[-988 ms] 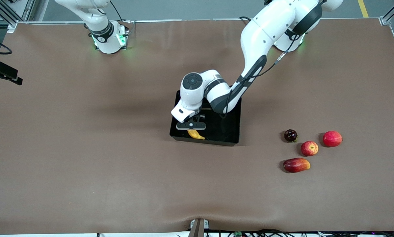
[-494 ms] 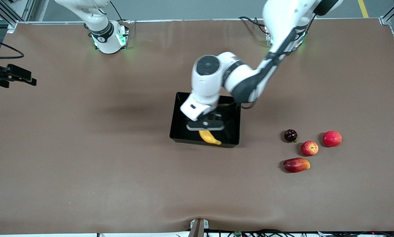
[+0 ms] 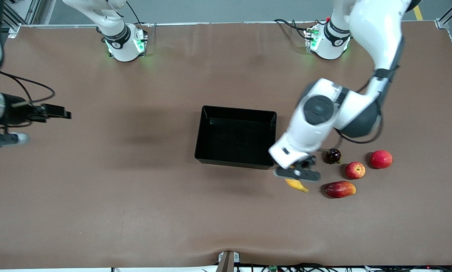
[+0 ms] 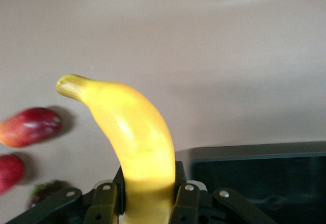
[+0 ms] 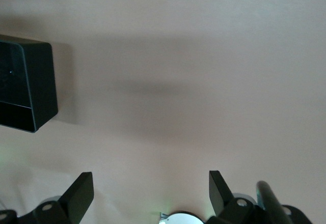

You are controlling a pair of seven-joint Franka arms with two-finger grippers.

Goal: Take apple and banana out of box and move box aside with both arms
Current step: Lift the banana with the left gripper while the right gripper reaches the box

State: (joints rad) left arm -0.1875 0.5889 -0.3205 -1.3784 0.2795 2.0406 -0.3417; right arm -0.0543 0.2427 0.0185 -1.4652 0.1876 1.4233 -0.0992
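Yellow banana (image 3: 296, 185) clamped in left gripper (image 3: 298, 173) over bare table, long axis pointing 4 o'clock toward elongated red fruit (image 3: 340, 189); right gripper (image 5: 147, 193) moves in, jaws spread, holding nothing.

yellow banana (image 3: 296, 185), glossy black box (image 3: 235, 136), red-yellow streaked apple (image 3: 355, 170)

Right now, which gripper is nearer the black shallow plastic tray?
Left. The left gripper, shut on the long yellow banana, hangs just past the black shallow plastic tray's corner, toward the left arm's end. The open right gripper hovers well off toward the right arm's end.
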